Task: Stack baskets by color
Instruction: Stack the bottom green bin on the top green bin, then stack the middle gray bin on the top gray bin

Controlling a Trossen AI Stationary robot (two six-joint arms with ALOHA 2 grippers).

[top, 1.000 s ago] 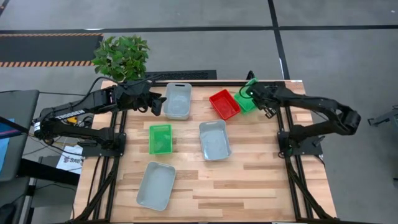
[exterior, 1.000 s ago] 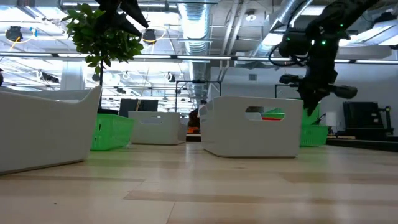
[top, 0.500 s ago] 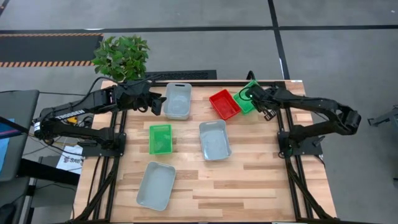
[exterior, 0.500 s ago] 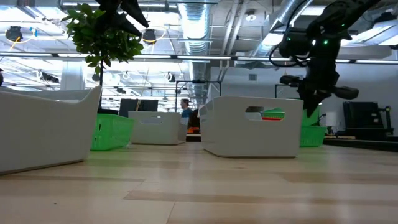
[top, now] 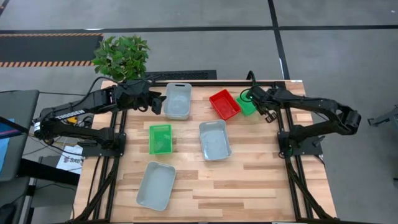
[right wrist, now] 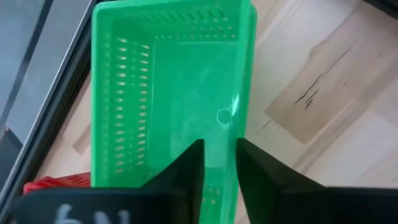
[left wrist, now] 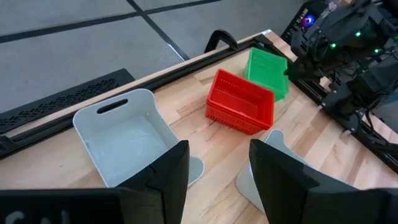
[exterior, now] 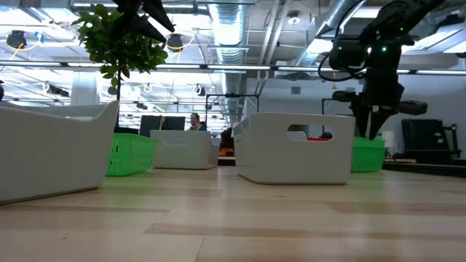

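In the overhead picture's upper right, the right gripper (top: 255, 102) straddles a green basket's (top: 245, 104) rim, fingers slightly parted. Upper left, the left gripper (top: 155, 102) is spread beside a grey basket (top: 178, 99).

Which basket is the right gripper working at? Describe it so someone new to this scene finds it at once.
Start at the table's far right corner, where the right gripper reaches in. Under it lies a small green mesh basket, beside the red basket. The other green basket sits alone, nearer the left arm.
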